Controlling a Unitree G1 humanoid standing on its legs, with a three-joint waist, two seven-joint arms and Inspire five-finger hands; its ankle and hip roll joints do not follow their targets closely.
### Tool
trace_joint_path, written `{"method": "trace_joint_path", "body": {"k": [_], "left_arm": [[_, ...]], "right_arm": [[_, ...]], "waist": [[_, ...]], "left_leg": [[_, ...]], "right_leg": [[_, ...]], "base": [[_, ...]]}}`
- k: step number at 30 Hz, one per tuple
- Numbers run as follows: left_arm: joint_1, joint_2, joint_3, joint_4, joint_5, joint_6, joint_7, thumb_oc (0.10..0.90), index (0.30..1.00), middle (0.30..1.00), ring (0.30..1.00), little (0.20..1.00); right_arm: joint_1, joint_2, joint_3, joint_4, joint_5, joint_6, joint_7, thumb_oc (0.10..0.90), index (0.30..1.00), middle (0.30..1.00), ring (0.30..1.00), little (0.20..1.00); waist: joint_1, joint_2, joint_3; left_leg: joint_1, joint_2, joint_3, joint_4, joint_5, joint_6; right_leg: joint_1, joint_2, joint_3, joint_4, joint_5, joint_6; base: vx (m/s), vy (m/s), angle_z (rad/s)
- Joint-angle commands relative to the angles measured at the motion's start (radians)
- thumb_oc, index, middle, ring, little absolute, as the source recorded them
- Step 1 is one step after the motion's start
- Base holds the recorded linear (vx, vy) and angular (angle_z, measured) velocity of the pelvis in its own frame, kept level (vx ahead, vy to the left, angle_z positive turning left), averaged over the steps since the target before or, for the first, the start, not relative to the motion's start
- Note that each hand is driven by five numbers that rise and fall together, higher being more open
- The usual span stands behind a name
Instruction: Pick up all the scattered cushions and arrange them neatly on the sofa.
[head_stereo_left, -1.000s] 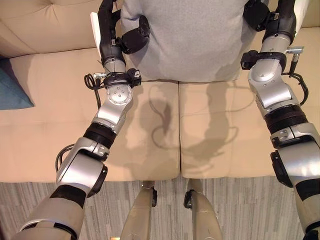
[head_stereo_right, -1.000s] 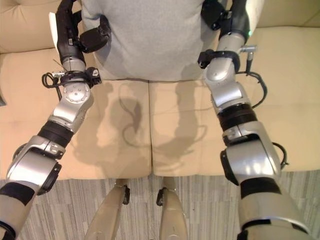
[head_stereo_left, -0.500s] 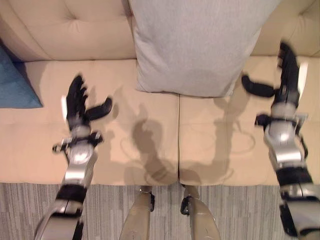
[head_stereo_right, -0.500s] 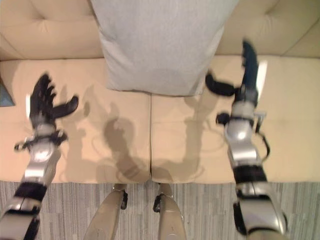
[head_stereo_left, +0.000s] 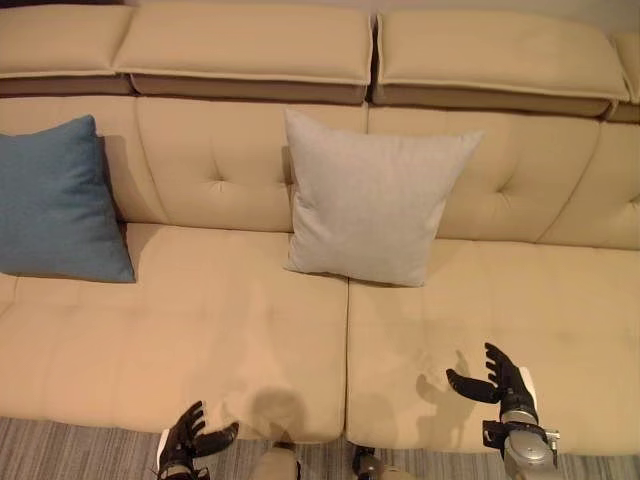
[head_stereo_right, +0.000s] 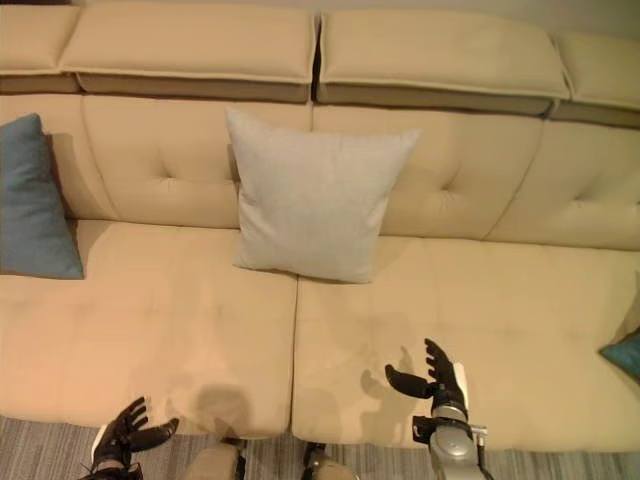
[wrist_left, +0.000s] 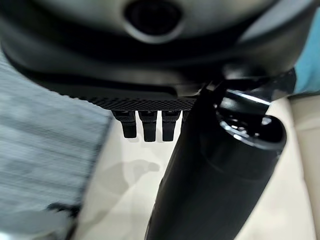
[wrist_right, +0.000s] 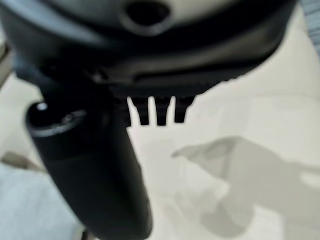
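A square light-grey fabric cushion (head_stereo_left: 372, 200) stands upright near the middle of the beige tufted sofa (head_stereo_left: 230, 330), its lower edge on the seat right where the two seat pads meet and its back leaning on the buttoned backrest. It looks squarely placed, so this cushion can be judged as done. A square blue fabric cushion (head_stereo_left: 58, 200) stands the same way at the sofa's left end, well apart from the grey one, upright against the backrest, and it too appears arranged. At the far right edge of the right eye view a teal corner of another cushion (head_stereo_right: 625, 352) pokes in beside the sofa seat; too little of it shows to tell whether it lies on the sofa or off it, so it may be a piece of work left over.

Neither hand holds anything. The left hand (head_stereo_left: 185, 442) is low at the sofa's front edge, over the line between seat and grey striped floor (head_stereo_left: 70, 450), its fingers spread and relaxed. The right hand (head_stereo_left: 500, 380) hovers above the right seat pad, fingers straight and thumb stretched out sideways, clear of the grey cushion.

As a judgement, the task is well along: two cushions sit neatly, and what remains is to check for stragglers, beginning with the teal one at the right.
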Motion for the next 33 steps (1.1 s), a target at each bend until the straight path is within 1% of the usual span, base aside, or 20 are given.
{"method": "trace_joint_path", "body": {"k": [1, 3, 6, 10, 11, 12, 13, 15, 16, 17, 18, 19, 20, 22, 24, 25, 26, 27, 29, 33], "left_arm": [[-0.065, 0.031, 0.015, 0.059, 0.062, -0.023, 0.012, 0.800, 0.900, 0.900, 0.900, 0.900], [-0.072, 0.015, 0.004, 0.137, 0.082, -0.014, 0.018, 0.800, 0.900, 0.900, 0.900, 0.900], [-0.076, 0.008, -0.008, 0.156, 0.084, -0.015, 0.021, 0.800, 0.900, 0.900, 0.900, 0.900], [-0.108, 0.007, -0.055, 0.178, 0.124, -0.010, 0.034, 0.800, 0.900, 0.900, 0.900, 0.900], [-0.133, 0.008, -0.073, 0.179, 0.129, -0.010, 0.040, 0.800, 0.900, 0.900, 0.900, 0.900], [-0.141, 0.009, -0.077, 0.187, 0.136, -0.006, 0.040, 0.800, 0.900, 0.900, 0.900, 0.900], [-0.142, 0.009, -0.077, 0.188, 0.136, -0.007, 0.040, 0.800, 0.900, 0.900, 0.900, 0.900], [-0.174, 0.017, -0.081, 0.225, 0.146, -0.004, 0.052, 0.800, 0.900, 0.900, 0.900, 0.900], [-0.175, 0.017, -0.080, 0.226, 0.146, -0.004, 0.052, 0.800, 0.900, 0.900, 0.900, 0.900], [-0.188, 0.025, -0.082, 0.239, 0.152, -0.001, 0.058, 0.800, 0.900, 0.900, 0.900, 0.900], [-0.186, 0.037, -0.086, 0.261, 0.182, 0.010, 0.059, 0.800, 0.900, 0.900, 0.900, 0.900], [-0.186, 0.037, -0.086, 0.261, 0.182, 0.010, 0.059, 0.800, 0.900, 0.900, 0.900, 0.900], [-0.176, 0.038, -0.081, 0.282, 0.187, 0.017, 0.052, 0.800, 0.900, 0.900, 0.900, 0.900], [-0.165, 0.043, -0.070, 0.297, 0.183, 0.023, 0.048, 0.800, 0.900, 0.900, 0.900, 0.900], [-0.154, 0.046, -0.065, 0.303, 0.180, 0.025, 0.045, 0.800, 0.900, 0.900, 0.900, 0.900], [-0.154, 0.046, -0.065, 0.303, 0.180, 0.025, 0.045, 0.800, 0.900, 0.900, 0.900, 0.900], [-0.151, 0.043, -0.057, 0.294, 0.158, 0.019, 0.054, 0.800, 0.900, 0.900, 0.900, 0.900], [-0.152, 0.040, -0.059, 0.298, 0.157, 0.018, 0.056, 0.800, 0.900, 0.900, 0.900, 0.900], [-0.171, 0.034, -0.075, 0.304, 0.155, 0.016, 0.061, 0.800, 0.900, 0.900, 0.900, 0.900], [-0.182, 0.019, -0.097, 0.303, 0.164, 0.018, 0.058, 0.800, 0.900, 0.900, 0.900, 0.900]], "right_arm": [[-0.076, -0.054, 0.014, -0.013, -0.012, -0.047, 0.004, 0.800, 0.900, 0.900, 0.900, 0.900], [-0.087, -0.052, 0.054, 0.062, -0.043, -0.029, 0.014, 0.800, 0.900, 0.900, 0.900, 0.900], [-0.090, -0.050, 0.075, 0.097, -0.061, -0.019, 0.022, 0.800, 0.900, 0.900, 0.900, 0.900], [-0.109, -0.048, 0.108, 0.193, -0.103, 0.003, 0.012, 0.800, 0.900, 0.900, 0.900, 0.900], [-0.125, -0.036, 0.123, 0.235, -0.110, 0.015, 0.010, 0.800, 0.900, 0.900, 0.900, 0.900], [-0.127, -0.031, 0.129, 0.244, -0.116, 0.022, 0.011, 0.800, 0.900, 0.900, 0.900, 0.900], [-0.127, -0.031, 0.129, 0.245, -0.116, 0.022, 0.011, 0.800, 0.900, 0.900, 0.900, 0.900], [-0.150, -0.007, 0.143, 0.281, -0.121, 0.036, 0.004, 0.800, 0.900, 0.900, 0.900, 0.900], [-0.151, -0.007, 0.143, 0.281, -0.121, 0.036, 0.004, 0.800, 0.900, 0.900, 0.900, 0.900], [-0.163, -0.001, 0.147, 0.291, -0.120, 0.041, 0.003, 0.800, 0.900, 0.900, 0.900, 0.900], [-0.159, 0.005, 0.166, 0.308, -0.125, 0.041, 0.010, 0.800, 0.900, 0.900, 0.900, 0.900], [-0.159, 0.006, 0.166, 0.308, -0.125, 0.041, 0.010, 0.800, 0.900, 0.900, 0.900, 0.900], [-0.149, 0.013, 0.172, 0.333, -0.126, 0.038, 0.014, 0.800, 0.900, 0.900, 0.900, 0.900], [-0.144, 0.019, 0.173, 0.352, -0.124, 0.037, 0.016, 0.800, 0.900, 0.900, 0.900, 0.900], [-0.141, 0.024, 0.167, 0.366, -0.116, 0.039, 0.017, 0.800, 0.900, 0.900, 0.900, 0.900], [-0.141, 0.025, 0.166, 0.366, -0.116, 0.039, 0.017, 0.800, 0.900, 0.900, 0.900, 0.900], [-0.154, 0.026, 0.176, 0.359, -0.113, 0.043, 0.008, 0.800, 0.900, 0.900, 0.900, 0.900], [-0.161, 0.023, 0.181, 0.359, -0.111, 0.043, 0.005, 0.800, 0.900, 0.900, 0.900, 0.900], [-0.173, 0.007, 0.193, 0.348, -0.104, 0.038, -0.005, 0.800, 0.900, 0.900, 0.900, 0.900], [-0.168, -0.008, 0.190, 0.353, -0.096, 0.036, -0.007, 0.800, 0.900, 0.900, 0.900, 0.900]], "waist": [[-0.008, -0.052, -0.021], [-0.015, -0.046, -0.044], [-0.028, -0.037, -0.062], [-0.042, -0.029, -0.072], [-0.046, -0.035, -0.066], [-0.047, -0.036, -0.066], [-0.047, -0.036, -0.066], [-0.051, -0.037, -0.047], [-0.051, -0.038, -0.048], [-0.050, -0.036, -0.039], [-0.037, -0.030, -0.031], [-0.038, -0.031, -0.033], [-0.022, -0.023, -0.049], [-0.003, -0.023, -0.068], [0.029, -0.040, -0.095], [0.030, -0.041, -0.090], [0.061, -0.059, -0.094], [0.066, -0.063, -0.097], [0.056, -0.059, -0.086], [0.042, -0.044, -0.068]], "left_leg": [[0.028, -0.025, 0.063, 0.297, -0.182, 0.004], [0.111, -0.030, 0.019, 0.343, -0.224, 0.006], [0.177, -0.035, -0.011, 0.296, -0.236, 0.005], [0.242, -0.069, -0.022, 0.180, -0.313, 0.046], [0.237, -0.101, -0.041, 0.155, -0.320, 0.066], [0.240, -0.112, -0.047, 0.136, -0.319, 0.075], [0.240, -0.112, -0.046, 0.134, -0.318, 0.075], [0.214, -0.130, -0.053, 0.115, -0.289, 0.094], [0.213, -0.131, -0.052, 0.115, -0.289, 0.094], [0.196, -0.128, -0.049, 0.118, -0.279, 0.101], [0.170, -0.124, -0.033, 0.121, -0.252, 0.115], [0.167, -0.125, -0.033, 0.120, -0.250, 0.115], [0.159, -0.115, -0.029, 0.101, -0.229, 0.123], [0.150, -0.102, -0.015, 0.083, -0.207, 0.125], [0.113, -0.106, 0.009, 0.078, -0.189, 0.115], [0.121, -0.107, 0.010, 0.078, -0.191, 0.116], [0.080, -0.101, 0.035, 0.072, -0.169, 0.098], [0.069, -0.096, 0.037, 0.075, -0.159, 0.090], [0.038, -0.080, 0.044, 0.084, -0.131, 0.067], [0.021, -0.074, 0.040, 0.089, -0.107, 0.052]], "right_leg": [[0.048, -0.059, -0.016, 0.028, -0.059, 0.044], [0.054, -0.053, 0.011, 0.046, -0.053, 0.046], [0.048, -0.050, 0.023, 0.063, -0.053, 0.048], [0.003, -0.069, 0.041, 0.099, -0.022, 0.066], [-0.044, -0.093, 0.052, 0.106, 0.023, 0.086], [-0.059, -0.099, 0.057, 0.103, 0.035, 0.094], [-0.059, -0.099, 0.057, 0.103, 0.035, 0.095], [-0.126, -0.124, 0.090, 0.128, 0.080, 0.129], [-0.129, -0.124, 0.091, 0.130, 0.079, 0.130], [-0.141, -0.115, 0.115, 0.156, 0.054, 0.129], [-0.107, -0.085, 0.140, 0.246, -0.016, 0.109], [-0.109, -0.087, 0.140, 0.246, -0.015, 0.109], [-0.069, -0.068, 0.127, 0.305, -0.071, 0.085], [-0.013, -0.048, 0.114, 0.359, -0.127, 0.075], [0.083, -0.044, 0.092, 0.288, -0.153, 0.081], [0.092, -0.044, 0.092, 0.285, -0.154, 0.081], [0.113, -0.050, 0.068, 0.196, -0.164, 0.077], [0.116, -0.046, 0.073, 0.160, -0.168, 0.074], [0.113, -0.020, 0.087, 0.101, -0.165, 0.056], [0.126, -0.006, 0.073, 0.068, -0.162, 0.041]], "base": [[-0.14, 0.082, -0.10], [-0.08, 0.125, -0.21], [-0.04, 0.099, -0.13], [-0.18, 0.147, 0.07], [-0.33, 0.205, -0.29], [-0.25, 0.148, -0.22], [-0.19, 0.100, -0.17], [-0.30, 0.094, -0.10], [-0.32, 0.052, -0.22], [-0.34, 0.049, -0.29], [-0.34, 0.049, -0.21], [-0.33, 0.046, -0.10], [-0.16, -0.005, -0.06], [-0.18, -0.053, -0.26], [-0.15, -0.102, -0.25], [-0.25, -0.164, -0.52], [-0.20, -0.182, -0.62], [-0.26, -0.277, -0.72], [-0.17, -0.253, -0.16], [-0.13, -0.120, 0.26]]}}
